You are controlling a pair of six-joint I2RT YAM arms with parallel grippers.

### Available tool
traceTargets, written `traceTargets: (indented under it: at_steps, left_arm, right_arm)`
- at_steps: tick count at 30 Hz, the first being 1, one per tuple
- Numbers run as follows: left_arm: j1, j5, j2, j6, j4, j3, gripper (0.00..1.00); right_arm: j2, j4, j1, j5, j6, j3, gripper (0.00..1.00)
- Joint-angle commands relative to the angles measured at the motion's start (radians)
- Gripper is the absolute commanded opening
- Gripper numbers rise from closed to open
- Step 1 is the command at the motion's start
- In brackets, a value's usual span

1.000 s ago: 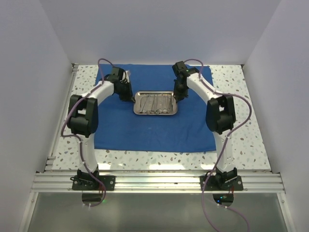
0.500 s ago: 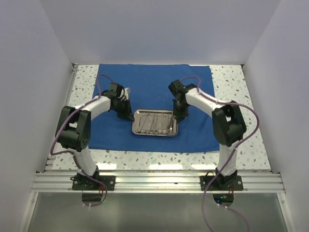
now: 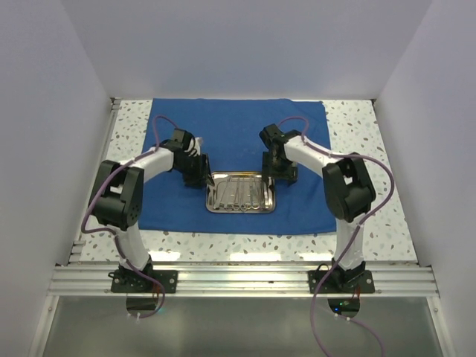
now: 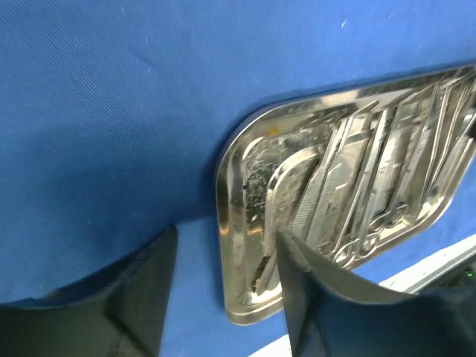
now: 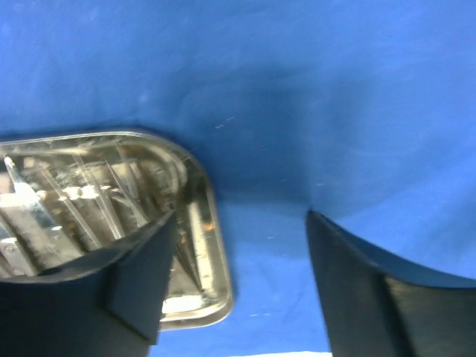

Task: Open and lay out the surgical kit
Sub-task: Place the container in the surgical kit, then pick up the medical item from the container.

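The left gripper (image 4: pixel 225 245), open and empty, straddles the left short rim of the shiny rectangular steel tray (image 3: pixel 241 193); the tray lies on the royal-blue cloth wrap (image 3: pixel 238 123), long axis left-to-right; the right gripper (image 5: pixel 239 223), open wider and empty, straddles its right rim.

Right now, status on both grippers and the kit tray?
Left gripper open, straddling the steel tray's left rim. Right gripper open, straddling its right rim. Tray flat on the blue drape, instruments inside. Nothing in the way.
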Motion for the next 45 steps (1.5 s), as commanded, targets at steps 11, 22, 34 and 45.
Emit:
traceTargets:
  at_steps: [11,22,34,45]
  left_arm:
    - [-0.096,-0.198,-0.103,0.055,-0.138,0.206,0.38]
    - [-0.346,-0.474,-0.046,-0.106,-0.196,0.121,0.33]
    - [-0.398,-0.563,0.018,-0.149,-0.153,0.070,0.36]
    - [-0.413,-0.531,0.060,-0.092,-0.108,0.087,0.36]
  right_arm:
    - [-0.343,-0.129,-0.008,0.100,-0.072,0.036,0.81]
    - [-0.567,-0.143,-0.006,0.011,-0.138,-0.106,0.81]
    - [-0.797,-0.123,-0.006,-0.047,-0.170,-0.293,0.81]
    - [-0.903,-0.152,-0.008,0.020,-0.135,-0.365,0.82]
